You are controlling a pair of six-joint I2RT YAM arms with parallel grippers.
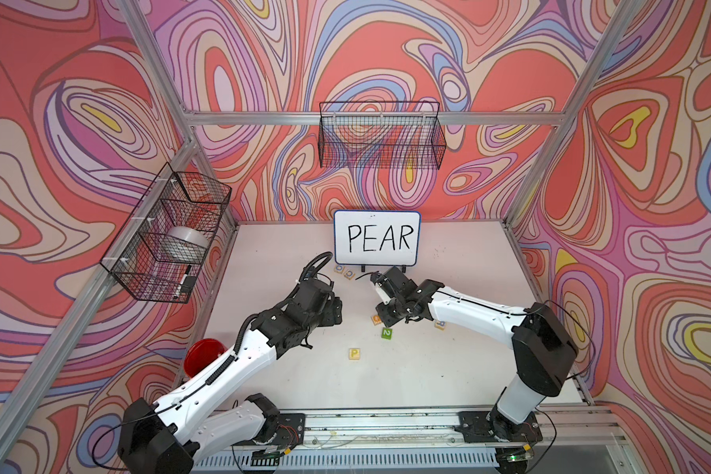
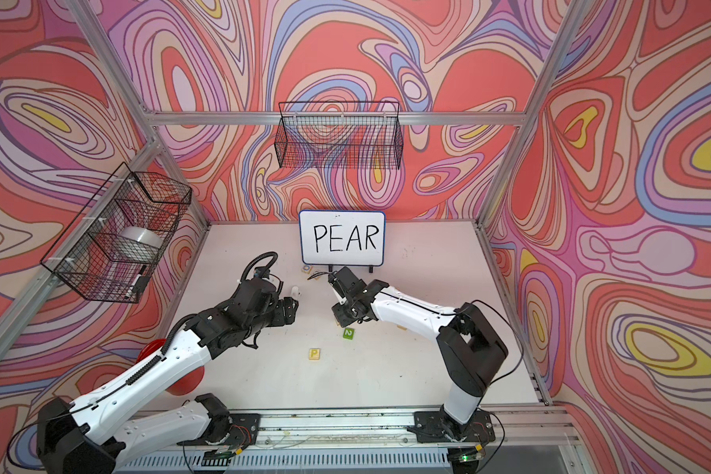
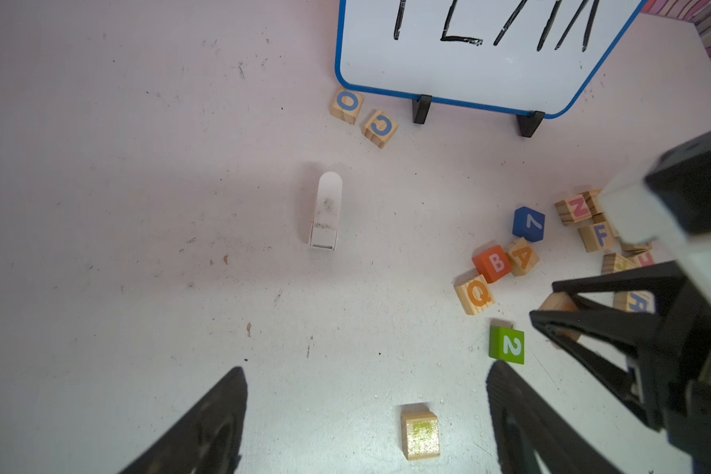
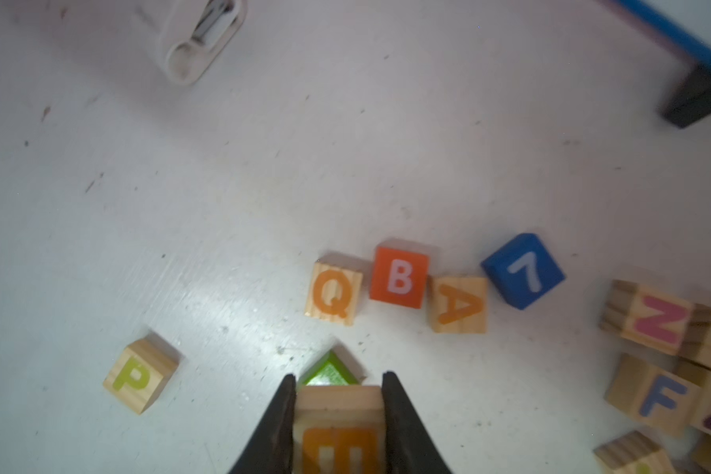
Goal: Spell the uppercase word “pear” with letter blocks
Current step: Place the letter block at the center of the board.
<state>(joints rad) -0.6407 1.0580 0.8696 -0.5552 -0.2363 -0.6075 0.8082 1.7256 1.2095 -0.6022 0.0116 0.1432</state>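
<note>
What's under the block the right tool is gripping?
Beneath the E block held by the right tool, the green 2 cube's corner shows; the rest is covered.

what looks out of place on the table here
A small white plastic clip-like piece lies alone on the table, apart from the blocks; it isn't a block. Beside the A block, the blue 7 cube sits skewed.

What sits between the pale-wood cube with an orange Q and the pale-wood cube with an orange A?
The solid orange-red B cube sits between Q cube and A cube; the right wrist view shows it.
</note>
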